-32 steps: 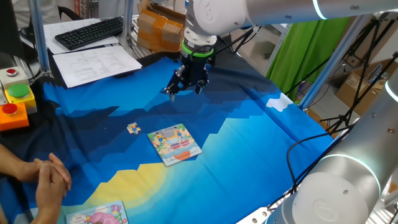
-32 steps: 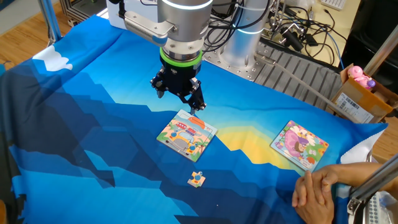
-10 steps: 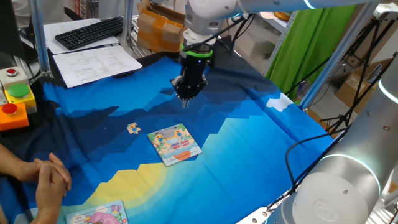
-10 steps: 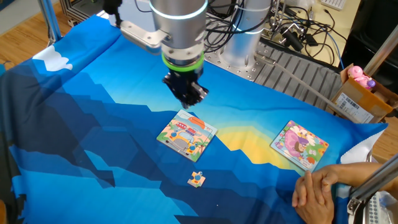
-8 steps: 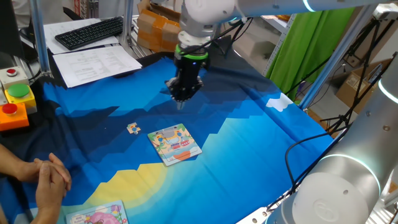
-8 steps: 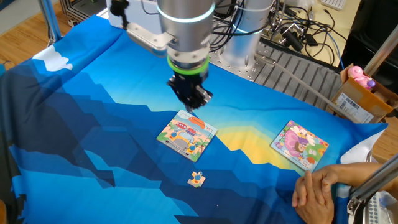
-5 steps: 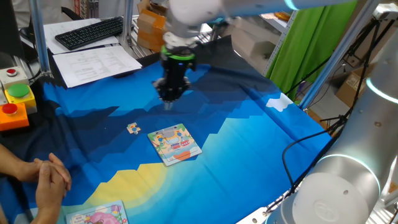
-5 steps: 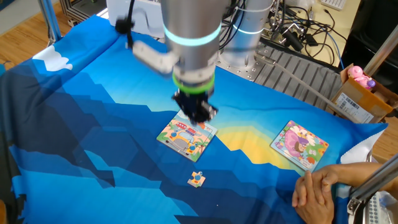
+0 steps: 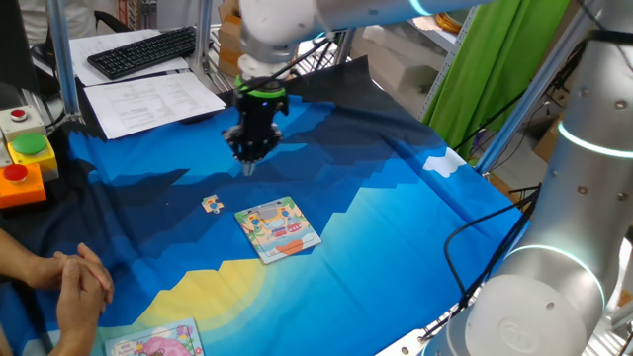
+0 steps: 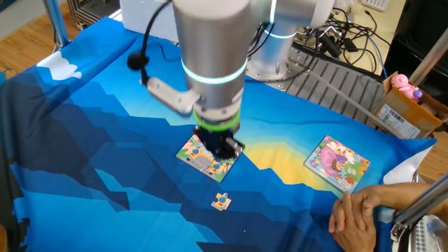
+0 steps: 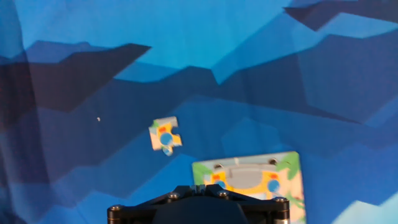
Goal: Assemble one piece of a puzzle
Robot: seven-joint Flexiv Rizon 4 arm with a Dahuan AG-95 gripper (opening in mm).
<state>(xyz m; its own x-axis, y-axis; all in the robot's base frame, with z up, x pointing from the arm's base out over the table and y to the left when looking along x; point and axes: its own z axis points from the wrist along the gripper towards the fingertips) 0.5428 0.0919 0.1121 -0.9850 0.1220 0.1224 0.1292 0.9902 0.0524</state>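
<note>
the piece lies alone on the blue cloth, just beside the puzzle. the gripper hangs above them, holding nothing, fingers pressed close together, ready to go down.

The desk is draped in a cloth patterned with jagged bands of dark navy, mid blue and bright blue, with a yellow patch. The puzzle is printed in pale blue, yellow, green and red. The piece is coloured tan-orange with whitish patches (a blue dot and red marks are seen in the hand view). The second board is pictured mostly in pink.
</note>
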